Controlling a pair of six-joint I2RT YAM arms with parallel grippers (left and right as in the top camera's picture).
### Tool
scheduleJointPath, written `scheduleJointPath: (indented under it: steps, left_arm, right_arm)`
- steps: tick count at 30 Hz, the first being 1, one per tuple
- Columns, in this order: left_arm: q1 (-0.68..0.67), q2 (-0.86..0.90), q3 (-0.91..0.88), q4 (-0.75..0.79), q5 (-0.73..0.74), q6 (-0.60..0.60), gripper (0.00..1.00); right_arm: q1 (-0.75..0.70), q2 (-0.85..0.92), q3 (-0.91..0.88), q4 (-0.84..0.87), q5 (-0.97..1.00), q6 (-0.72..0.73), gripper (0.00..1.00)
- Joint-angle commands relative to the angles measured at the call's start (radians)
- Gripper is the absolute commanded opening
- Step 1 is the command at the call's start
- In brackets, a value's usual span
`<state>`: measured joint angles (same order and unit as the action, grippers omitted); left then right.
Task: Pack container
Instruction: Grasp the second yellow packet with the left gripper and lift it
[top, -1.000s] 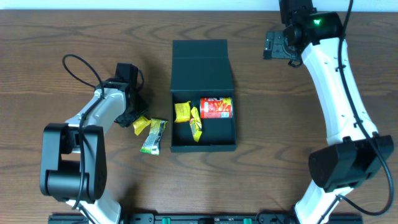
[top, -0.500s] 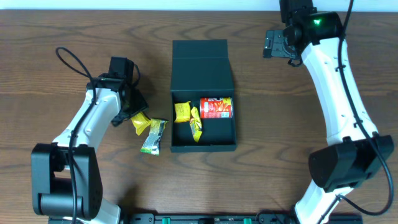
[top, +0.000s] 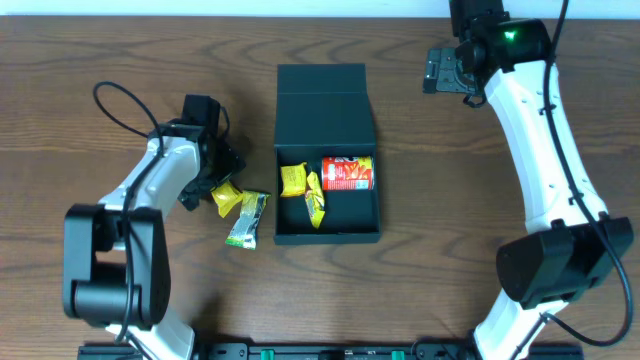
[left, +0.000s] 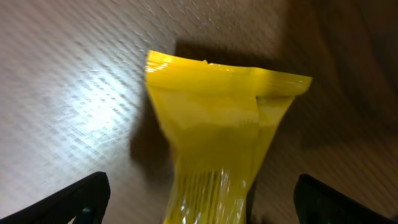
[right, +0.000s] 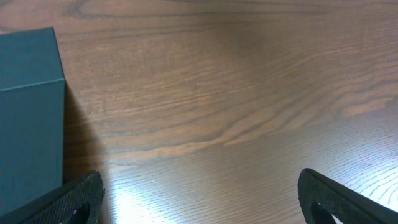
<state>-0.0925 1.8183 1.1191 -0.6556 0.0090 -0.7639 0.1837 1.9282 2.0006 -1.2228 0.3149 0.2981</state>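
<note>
Here the left pincer (left: 214, 202) hangs low over the tabletop (top: 120, 60), its fingertips (left: 84, 196) spread wide on either side of a yellow packet (left: 217, 130). The packet lies flat between them, and neither tip is seen touching it. Just beside that packet lies a green-and-yellow packet (top: 247, 218). The container (top: 325, 105) sits at mid-table with its lid flapped open (away from the robot). Its tray holds two yellow packets (top: 293, 180) and a red can (top: 347, 173) lying on its side. The right pincer (right: 205, 202) hovers near the container's far right corner, spread wide and holding nothing.
</note>
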Motion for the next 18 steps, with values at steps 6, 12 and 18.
scheduleJointPath:
  steps: [6,12,18]
  left_arm:
    - [0.002,0.026,0.006,0.010,-0.029,-0.014,0.91]
    - [0.002,0.026,0.004,0.040,-0.042,-0.006,0.90]
    - [0.002,0.026,-0.003,0.074,-0.043,0.002,0.90]
  right_arm:
    - [-0.001,-0.006,0.011,-0.007,0.018,-0.015,0.99]
    - [-0.001,-0.006,0.011,-0.008,0.018,-0.016,0.99]
    - [-0.001,-0.006,0.011,-0.008,0.018,-0.015,0.99]
